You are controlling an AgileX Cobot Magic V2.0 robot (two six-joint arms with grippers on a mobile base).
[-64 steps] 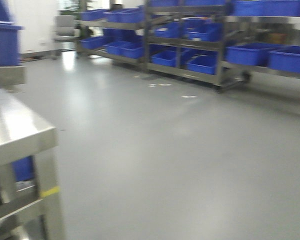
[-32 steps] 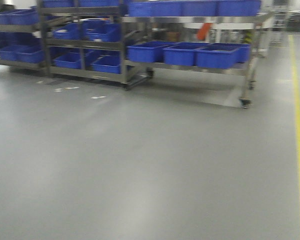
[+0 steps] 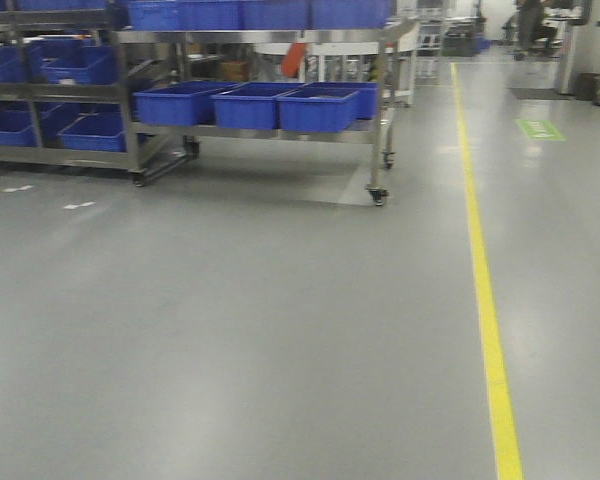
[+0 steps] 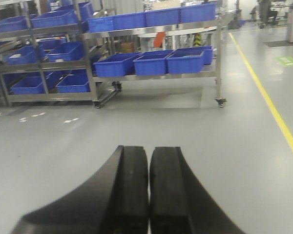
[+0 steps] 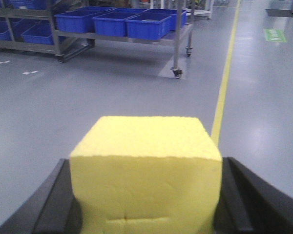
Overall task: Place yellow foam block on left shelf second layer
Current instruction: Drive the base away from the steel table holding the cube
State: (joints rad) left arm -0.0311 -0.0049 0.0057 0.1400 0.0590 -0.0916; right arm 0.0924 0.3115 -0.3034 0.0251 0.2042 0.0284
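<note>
Yellow foam block (image 5: 145,161) clamped in my right pincer (image 5: 146,195); left pincer (image 4: 149,156) together, empty. Transport step; next: reach shelving (image 3: 250,36), upper left.

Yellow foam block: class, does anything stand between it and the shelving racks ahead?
Nothing visible does. The yellow foam block sits clamped in the right gripper, and only bare grey floor lies between it and the shelving racks.

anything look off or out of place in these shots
Nothing stands out. The yellow foam block sits squarely between the fingers of the right end effector, the left end effector is shut on nothing, and the blue bins sit level on the rack. Only a few white marks dot the floor.
</note>
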